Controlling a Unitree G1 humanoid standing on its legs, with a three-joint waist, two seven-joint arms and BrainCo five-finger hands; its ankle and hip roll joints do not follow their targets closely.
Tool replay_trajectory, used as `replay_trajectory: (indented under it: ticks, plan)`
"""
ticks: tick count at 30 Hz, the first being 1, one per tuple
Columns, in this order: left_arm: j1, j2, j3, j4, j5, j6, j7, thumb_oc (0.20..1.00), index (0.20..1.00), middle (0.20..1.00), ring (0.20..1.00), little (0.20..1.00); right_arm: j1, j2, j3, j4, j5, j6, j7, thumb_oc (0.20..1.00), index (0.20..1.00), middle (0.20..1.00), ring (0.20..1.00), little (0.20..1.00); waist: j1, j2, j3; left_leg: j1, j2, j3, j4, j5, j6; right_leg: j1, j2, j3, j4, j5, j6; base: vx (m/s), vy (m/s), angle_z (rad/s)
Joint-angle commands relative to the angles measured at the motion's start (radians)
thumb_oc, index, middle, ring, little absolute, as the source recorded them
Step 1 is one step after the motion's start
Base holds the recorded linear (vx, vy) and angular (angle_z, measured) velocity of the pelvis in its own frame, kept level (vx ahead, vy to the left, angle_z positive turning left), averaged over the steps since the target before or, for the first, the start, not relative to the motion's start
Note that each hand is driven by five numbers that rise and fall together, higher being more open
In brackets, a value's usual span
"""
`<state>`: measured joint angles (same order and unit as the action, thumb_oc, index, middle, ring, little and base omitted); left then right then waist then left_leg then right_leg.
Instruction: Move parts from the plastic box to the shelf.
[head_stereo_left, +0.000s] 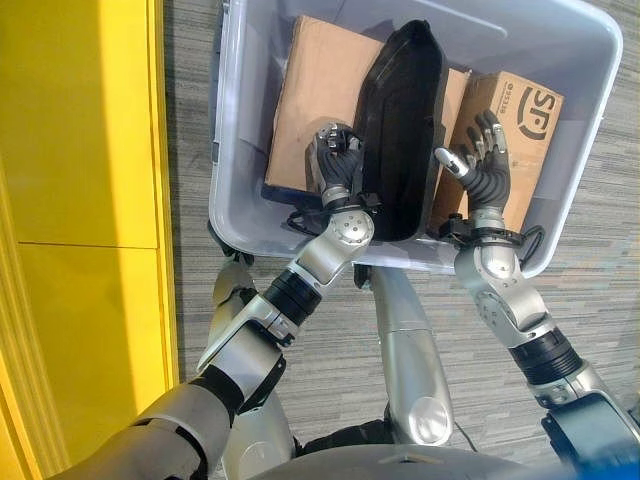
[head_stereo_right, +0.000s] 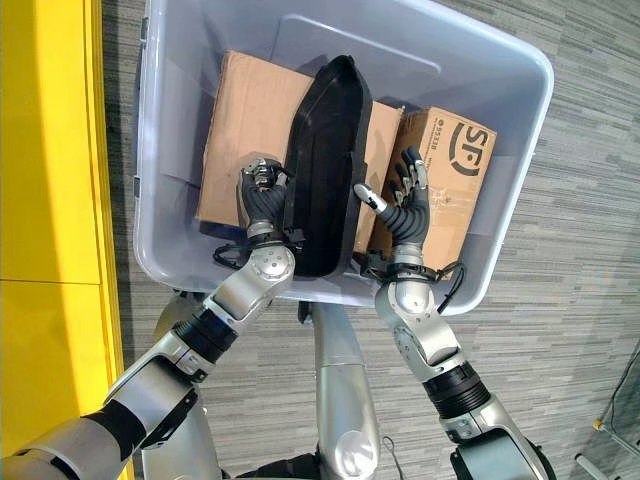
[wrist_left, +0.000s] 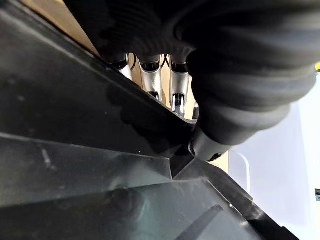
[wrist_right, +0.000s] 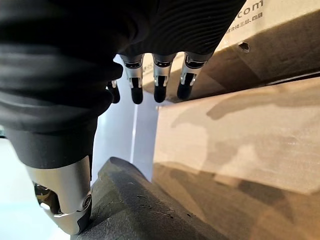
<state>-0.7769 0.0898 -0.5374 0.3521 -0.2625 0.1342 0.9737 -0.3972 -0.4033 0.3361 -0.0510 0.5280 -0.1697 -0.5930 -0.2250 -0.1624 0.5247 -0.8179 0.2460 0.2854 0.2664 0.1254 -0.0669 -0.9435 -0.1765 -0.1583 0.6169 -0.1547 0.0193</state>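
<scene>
A long black moulded part (head_stereo_left: 405, 130) lies hollow side up inside the grey plastic box (head_stereo_left: 560, 35), on top of cardboard cartons. My left hand (head_stereo_left: 335, 165) is at the part's left rim. In the left wrist view its fingers (wrist_left: 150, 80) curl past the rim and the thumb (wrist_left: 210, 142) presses the near face of the part (wrist_left: 75, 150). My right hand (head_stereo_left: 487, 175) is open on the part's right side, fingers (wrist_right: 160, 80) straight beside the printed carton (head_stereo_left: 525, 110). Its thumb (wrist_right: 62, 192) rests against the part's edge (wrist_right: 135, 210).
A large plain carton (head_stereo_left: 315, 90) lies under and behind the black part. A yellow panel (head_stereo_left: 80, 200) runs along the left side. Grey striped floor (head_stereo_left: 590, 300) surrounds the box.
</scene>
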Motion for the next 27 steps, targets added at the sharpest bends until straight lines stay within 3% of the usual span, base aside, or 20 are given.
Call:
replay_trajectory:
  ticks: [1, 7, 14, 21, 27]
  plan:
    - [0.09, -0.013, 0.008, -0.014, 0.017, -0.049, -0.066, 0.2, 0.2, 0.2, 0.2, 0.2, -0.014, -0.007, -0.02, -0.041, 0.015, -0.046, 0.009, 1.0, 1.0, 1.0, 1.0, 1.0, 0.001, -0.004, -0.005, 0.016, 0.025, 0.023, 0.167, -0.161, -0.051, 0.033, 0.087, 0.0, -0.192, 0.159, 0.048, 0.0, 0.044, 0.01]
    - [0.073, 0.015, -0.006, -0.088, 0.031, -0.133, -0.12, 0.2, 0.2, 0.2, 0.2, 0.2, -0.011, 0.0, -0.027, -0.055, -0.005, -0.085, 0.007, 1.0, 1.0, 1.0, 1.0, 1.0, -0.001, 0.006, -0.005, 0.076, 0.024, 0.035, 0.135, -0.157, -0.049, 0.084, 0.093, 0.011, -0.212, 0.153, 0.045, -0.01, 0.083, -0.01]
    - [0.053, 0.043, 0.014, -0.169, 0.022, -0.222, -0.105, 0.2, 0.2, 0.2, 0.2, 0.2, 0.018, 0.0, -0.04, -0.068, -0.024, -0.085, 0.057, 1.0, 1.0, 1.0, 1.0, 1.0, -0.005, 0.026, -0.005, 0.191, 0.031, 0.064, 0.101, -0.158, -0.043, 0.176, 0.101, 0.024, -0.204, 0.117, 0.039, -0.01, 0.117, -0.08]
    - [0.055, 0.054, 0.066, -0.237, -0.023, -0.269, -0.103, 0.2, 0.2, 0.2, 0.2, 0.2, 0.047, -0.003, -0.054, -0.091, -0.04, -0.031, 0.106, 1.0, 1.0, 1.0, 1.0, 1.0, -0.006, 0.039, -0.005, 0.343, 0.04, 0.083, 0.053, -0.157, -0.038, 0.305, 0.111, 0.039, -0.204, 0.076, 0.033, 0.02, 0.091, -0.07]
    - [0.045, 0.052, 0.088, -0.264, -0.04, -0.271, -0.101, 0.2, 0.2, 0.2, 0.2, 0.2, 0.066, -0.006, -0.051, -0.088, -0.011, 0.001, 0.133, 1.0, 1.0, 1.0, 1.0, 1.0, -0.011, 0.04, -0.005, 0.417, 0.057, 0.098, 0.048, -0.16, -0.041, 0.372, 0.114, 0.035, -0.204, 0.06, 0.025, 0.02, 0.047, -0.07]
